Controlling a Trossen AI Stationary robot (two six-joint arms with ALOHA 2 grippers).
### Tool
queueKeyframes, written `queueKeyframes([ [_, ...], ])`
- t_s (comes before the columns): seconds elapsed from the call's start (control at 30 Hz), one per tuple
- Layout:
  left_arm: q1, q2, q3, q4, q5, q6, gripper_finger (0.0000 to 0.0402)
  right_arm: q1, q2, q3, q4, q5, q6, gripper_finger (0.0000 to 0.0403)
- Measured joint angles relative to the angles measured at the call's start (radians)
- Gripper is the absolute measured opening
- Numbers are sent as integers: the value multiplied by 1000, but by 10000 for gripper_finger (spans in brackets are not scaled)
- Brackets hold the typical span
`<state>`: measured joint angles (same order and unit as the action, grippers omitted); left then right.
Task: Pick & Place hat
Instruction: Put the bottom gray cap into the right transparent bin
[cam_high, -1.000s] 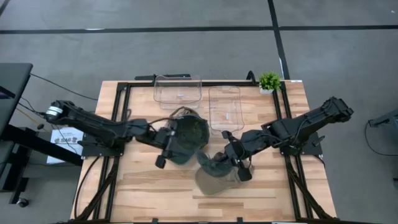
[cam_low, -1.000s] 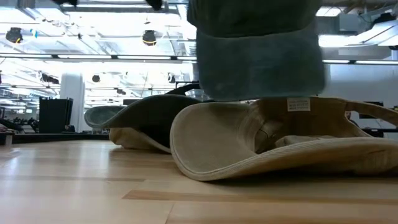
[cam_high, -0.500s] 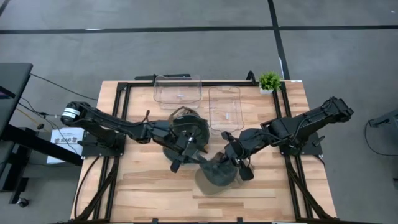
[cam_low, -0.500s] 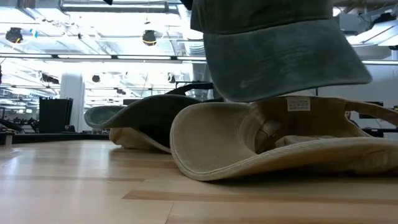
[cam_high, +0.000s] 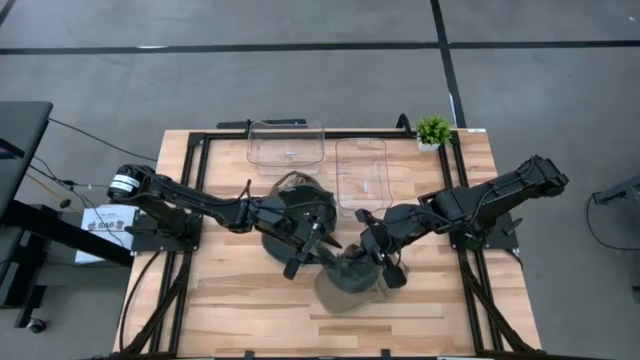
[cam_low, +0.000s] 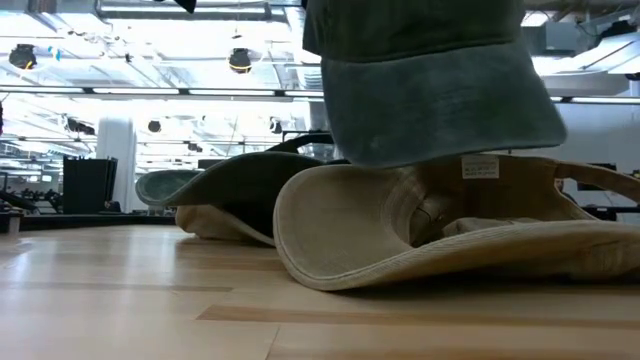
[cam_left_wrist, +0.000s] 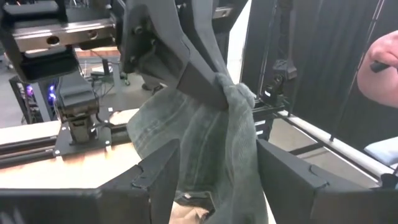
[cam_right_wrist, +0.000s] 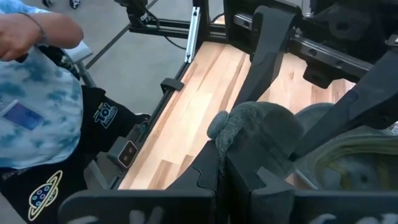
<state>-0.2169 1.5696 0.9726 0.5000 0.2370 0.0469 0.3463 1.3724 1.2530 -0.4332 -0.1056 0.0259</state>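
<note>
A grey-green cap (cam_low: 435, 85) was seen hanging above the middle of the tabletop (cam_high: 240, 300), directly over a tan baseball cap (cam_low: 440, 225) that lay brim-up on the wood. The cloth was observed to sag and fold under its own weight, so it was judged soft, light and limp, not fragile, and unlikely to slip once pinched. A bunched fold of it was held in the closed jaws of the right gripper (cam_right_wrist: 222, 134); the grip was seen on gathered fabric at the crown edge, which was judged the sensible place, since a flat panel would give little to hold. The brim, somewhat stiffer, was judged a fair alternative hold. The left gripper (cam_left_wrist: 214, 171) was noted just beside the hanging cap with its jaws half open and the cloth draped between the fingers, not gripped. A darker hat (cam_low: 235, 195) lay on the tabletop behind the tan one. Two clear plastic bins (cam_high: 286, 143) stood at the far edge, near a small potted plant (cam_high: 433, 130). A person's arm (cam_left_wrist: 380, 65) was visible beyond the table.
</note>
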Motion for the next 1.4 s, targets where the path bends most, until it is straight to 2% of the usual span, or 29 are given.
queueKeyframes([
  [0.13,0,0,0,-6,0,-7,198,-9,3,0,-1,0,8,0],
  [0.23,0,0,0,-7,0,-23,173,-15,4,0,-1,0,7,0],
  [0.33,0,0,0,-10,0,-25,126,-17,4,0,-1,0,8,0],
  [0.47,0,-2,0,-14,3,-26,36,-17,4,0,-1,0,8,4],
  [0.53,0,-6,-1,-15,5,-32,13,-17,4,0,0,-1,21,12],
  [0.83,0,-49,-2,-71,7,-49,10,-17,4,0,-9,3,53,66],
  [1.0,0,-62,-2,-80,7,-58,10,-17,4,0,-44,77,53,98],
  [1.13,0,-65,-2,-81,7,-63,10,-17,4,0,-50,94,53,128],
  [1.4,9,-64,-2,-103,7,-63,10,-12,4,0,25,93,46,174],
])
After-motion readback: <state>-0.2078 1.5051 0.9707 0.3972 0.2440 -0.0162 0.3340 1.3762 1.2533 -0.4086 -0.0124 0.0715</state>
